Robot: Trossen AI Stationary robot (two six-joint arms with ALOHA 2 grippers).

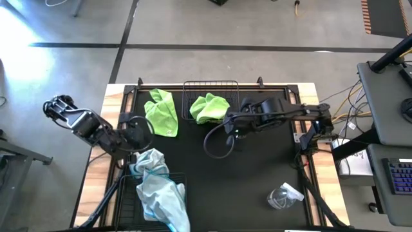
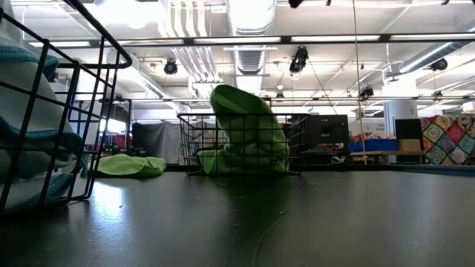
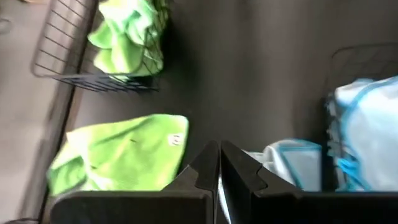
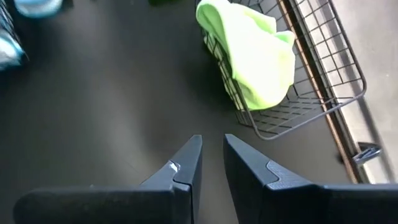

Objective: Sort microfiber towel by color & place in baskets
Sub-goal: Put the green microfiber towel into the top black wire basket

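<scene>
At upper centre of the high view, 1 green towel point(image 1: 208, 107) drapes over the far basket point(image 1: 211, 84); another green towel point(image 1: 162, 112) lies left. Right gripper point(image 1: 235, 133) is slightly parted, empty; left gripper point(image 1: 131, 133) is closed beside blue towels point(image 1: 158, 188).

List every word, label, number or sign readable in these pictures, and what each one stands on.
No text can be read in any view.
White tag on the loose green towel lying on the table: too blurred to read.
Monitor screens in the room behind the far basket: too small to read.
Clear wrapper: no print can be made out.
</scene>
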